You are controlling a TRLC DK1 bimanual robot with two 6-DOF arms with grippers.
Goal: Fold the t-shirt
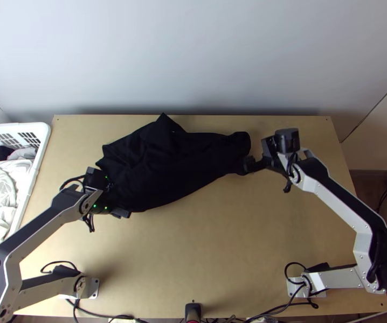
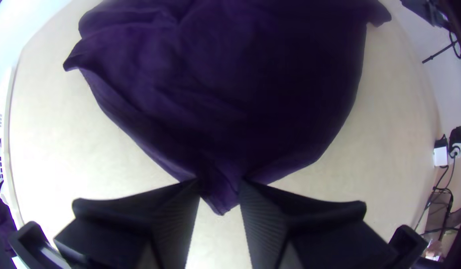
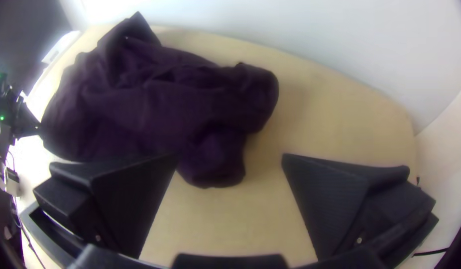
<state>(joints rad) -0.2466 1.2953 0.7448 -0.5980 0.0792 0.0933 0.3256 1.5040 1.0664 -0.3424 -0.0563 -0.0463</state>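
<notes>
Pale wall (image 1: 193, 59) rises behind the far edge of a light wooden bench (image 1: 209, 258), and on the left side stands a white laundry basket (image 1: 45, 133). The black t-shirt (image 1: 158, 164) lies bunched in the far half of this bench, more to the left; one peak of it comes up to the far edge, and its narrower end points to the right edge.

Left gripper (image 2: 220, 183) has its two fingers closed on a small gathered end of the cloth, with a little tip coming out between them. Right gripper (image 3: 230, 157) is wide open and has hold of nothing; it is at the right end of the shirt, where a rounded flap (image 3: 213, 164) lies between and beside its fingers.

I judge that the work is in the preparing step: the shirt must be made flat before any real fold. For the next move, I think, the right gripper should go down a little more over the flap, close on it, and then both arms can pull softly apart to open the wrinkles. Care is needed, because the fingers could take several layers together, or could close beside the fabric and catch nothing.
</notes>
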